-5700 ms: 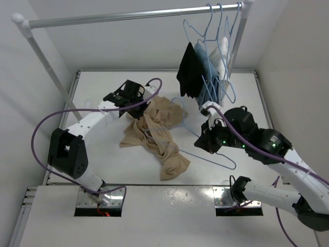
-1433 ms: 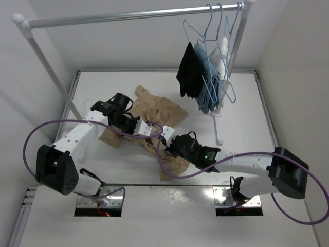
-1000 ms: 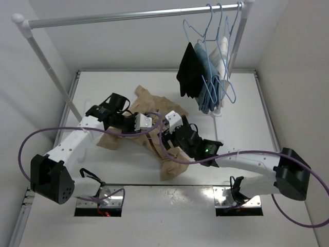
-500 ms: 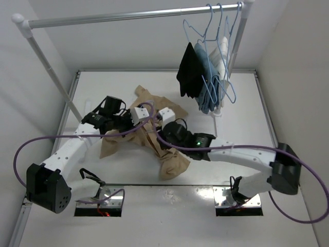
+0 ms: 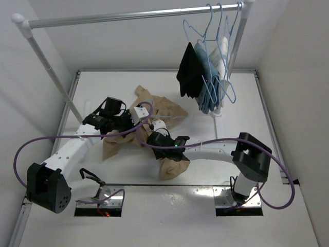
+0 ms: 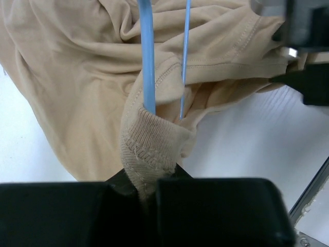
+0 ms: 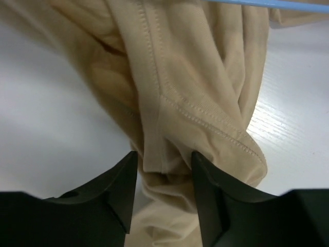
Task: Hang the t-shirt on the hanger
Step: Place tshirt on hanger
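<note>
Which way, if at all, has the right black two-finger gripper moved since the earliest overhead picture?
Yes: leftward. The right gripper has gone away from the white clothes rack's right post and is now over the tan cotton t-shirt.

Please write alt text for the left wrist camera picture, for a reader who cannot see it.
The left fingers pinch the ribbed collar of a tan t-shirt, which lies crumpled on a white table. Two thin light-blue wires of a hanger run up from the collar across the fabric.
</note>
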{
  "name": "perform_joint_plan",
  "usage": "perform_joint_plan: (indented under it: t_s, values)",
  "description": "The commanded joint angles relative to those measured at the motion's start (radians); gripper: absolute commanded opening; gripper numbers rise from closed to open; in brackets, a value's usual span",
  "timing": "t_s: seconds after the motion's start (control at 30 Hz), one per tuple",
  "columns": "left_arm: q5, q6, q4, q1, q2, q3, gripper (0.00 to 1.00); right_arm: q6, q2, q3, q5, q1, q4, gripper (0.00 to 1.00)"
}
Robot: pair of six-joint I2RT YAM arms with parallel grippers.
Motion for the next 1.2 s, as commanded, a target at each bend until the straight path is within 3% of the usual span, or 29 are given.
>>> perform_joint_plan:
  t_s: [0.0, 0.23, 0.4, 0.5, 0.53, 0.57, 0.6, 0.7, 0.87, 1.03, 1.17]
  values:
    - [0.03, -0.004, 0.037, 0.01, -0.02, 0.006, 0.0, 0.092, 0.03, 0.051, 0.087, -0.017, -0.01, 0.44]
    - [0.039, -0.004, 0.037, 0.01, -0.02, 0.006, 0.0, 0.133, 0.129, 0.097, 0.145, -0.017, -0.041, 0.44]
    - [0.039, -0.013, 0.037, 0.019, -0.02, 0.006, 0.0, 0.146, 0.14, 0.063, 0.089, -0.017, 0.03, 0.42]
    - [0.039, -0.013, 0.037, 0.028, -0.029, 0.006, 0.0, 0.158, 0.163, 0.074, 0.079, -0.026, 0.011, 0.27]
    - [0.039, -0.013, 0.037, 0.028, -0.029, 0.006, 0.0, 0.172, 0.163, 0.074, 0.079, -0.026, 0.002, 0.19]
    - [0.039, -0.013, 0.037, 0.028, -0.029, 0.006, 0.0, 0.192, 0.163, 0.074, 0.091, -0.026, -0.013, 0.02]
    - [0.039, -0.013, 0.028, 0.037, -0.029, 0.006, 0.0, 0.243, 0.145, 0.053, 0.101, -0.04, -0.04, 0.0]
    - [0.039, 0.04, 0.006, 0.088, -0.055, -0.003, 0.0, 0.328, 0.05, -0.074, 0.11, -0.076, -0.039, 0.0]
    - [0.12, 0.33, -0.14, 0.128, -0.089, -0.04, 0.0, 0.512, -0.177, -0.313, 0.139, -0.141, -0.039, 0.0]
    - [0.235, 0.541, -0.244, 0.128, -0.089, -0.063, 0.0, 0.633, -0.307, -0.394, 0.242, -0.19, -0.091, 0.0]
    - [0.216, 0.577, -0.27, 0.117, -0.098, -0.083, 0.0, 0.643, -0.354, -0.417, 0.263, -0.23, -0.117, 0.0]
